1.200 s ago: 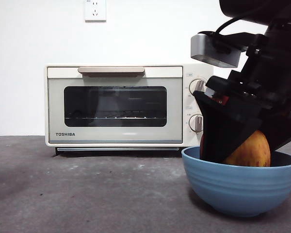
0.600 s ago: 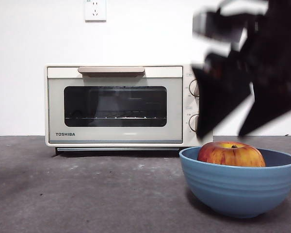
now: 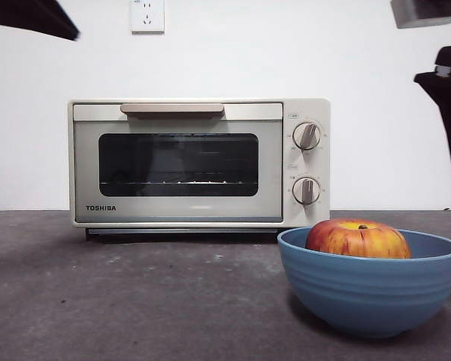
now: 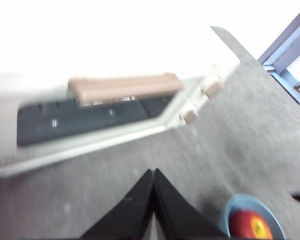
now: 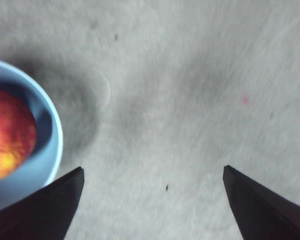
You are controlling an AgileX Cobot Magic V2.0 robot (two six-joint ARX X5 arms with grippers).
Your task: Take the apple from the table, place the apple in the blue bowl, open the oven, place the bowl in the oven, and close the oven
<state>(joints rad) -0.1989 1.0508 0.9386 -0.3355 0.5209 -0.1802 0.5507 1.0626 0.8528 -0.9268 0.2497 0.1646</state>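
Right gripper (image 5: 152,175) withdrawn (seemingly edge-cropped)

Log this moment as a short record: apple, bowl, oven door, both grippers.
apple: lying in the blue bowl, free of both grippers
blue bowl: on the table, in front of the oven's knob side
oven: door shut
left gripper: shut, empty, above the table facing the oven
right gripper: open, empty, above the table beside the bowl
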